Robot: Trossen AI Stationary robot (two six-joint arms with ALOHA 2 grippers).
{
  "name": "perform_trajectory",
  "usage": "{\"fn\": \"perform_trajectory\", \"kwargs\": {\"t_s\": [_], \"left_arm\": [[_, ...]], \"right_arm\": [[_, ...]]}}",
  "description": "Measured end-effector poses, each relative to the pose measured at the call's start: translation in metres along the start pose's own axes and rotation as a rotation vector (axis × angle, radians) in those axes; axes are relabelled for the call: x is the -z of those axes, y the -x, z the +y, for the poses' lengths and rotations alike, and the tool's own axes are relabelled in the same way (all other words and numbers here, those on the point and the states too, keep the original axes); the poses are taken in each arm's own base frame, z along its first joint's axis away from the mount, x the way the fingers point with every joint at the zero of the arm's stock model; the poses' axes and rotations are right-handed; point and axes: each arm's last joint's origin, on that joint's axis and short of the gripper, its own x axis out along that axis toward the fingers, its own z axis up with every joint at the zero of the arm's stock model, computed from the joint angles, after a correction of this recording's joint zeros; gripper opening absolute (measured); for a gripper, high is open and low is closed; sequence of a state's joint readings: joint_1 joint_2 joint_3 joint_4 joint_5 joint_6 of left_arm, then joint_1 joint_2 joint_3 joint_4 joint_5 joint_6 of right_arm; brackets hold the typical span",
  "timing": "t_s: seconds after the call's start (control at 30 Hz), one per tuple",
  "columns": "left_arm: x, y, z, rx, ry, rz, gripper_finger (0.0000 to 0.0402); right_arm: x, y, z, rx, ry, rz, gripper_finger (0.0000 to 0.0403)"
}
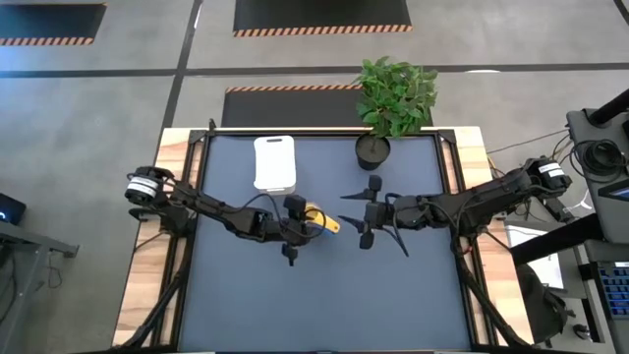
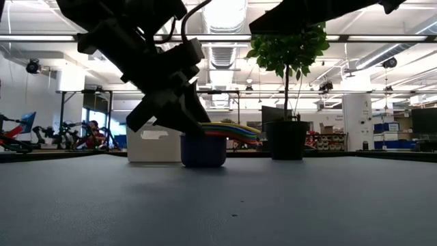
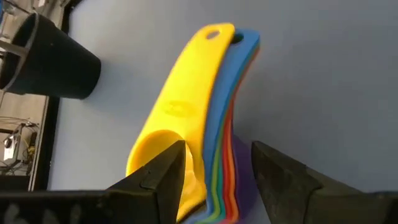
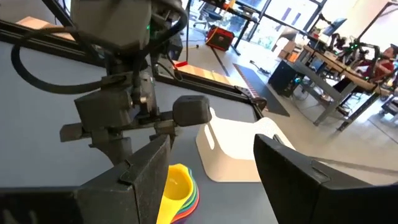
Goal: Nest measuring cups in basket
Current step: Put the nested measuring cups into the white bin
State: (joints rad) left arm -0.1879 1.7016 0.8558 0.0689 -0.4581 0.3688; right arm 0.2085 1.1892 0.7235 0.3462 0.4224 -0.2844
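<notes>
Beside the basket [image 1: 274, 162], left gripper [image 1: 300, 228] closes around the nested cup stack [image 3: 199, 124] to lift it; right gripper [image 1: 366, 218] waits half open.

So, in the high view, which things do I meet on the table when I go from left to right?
White basket → left gripper → stack of measuring cups → right gripper, with the black plant pot behind it.
</notes>
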Motion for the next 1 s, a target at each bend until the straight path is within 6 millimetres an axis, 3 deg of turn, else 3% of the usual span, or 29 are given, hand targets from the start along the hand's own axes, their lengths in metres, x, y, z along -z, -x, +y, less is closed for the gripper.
{"fn": "perform_trajectory", "kwargs": {"t_s": [0.37, 0.7, 1.0], "left_arm": [[0.009, 0.001, -0.001, -0.018, -0.028, 0.096, 0.0164], [0.008, 0.002, 0.002, 0.000, -0.025, 0.082, 0.0163], [0.011, -0.004, 0.000, 0.002, -0.028, 0.102, 0.0134]], "right_arm": [[0.000, 0.000, 0.000, -0.001, -0.005, -0.001, 0.0221], [0.000, 0.000, 0.000, -0.001, -0.004, -0.001, 0.0221], [0.000, 0.000, 0.000, -0.001, -0.004, -0.001, 0.0221]]}}
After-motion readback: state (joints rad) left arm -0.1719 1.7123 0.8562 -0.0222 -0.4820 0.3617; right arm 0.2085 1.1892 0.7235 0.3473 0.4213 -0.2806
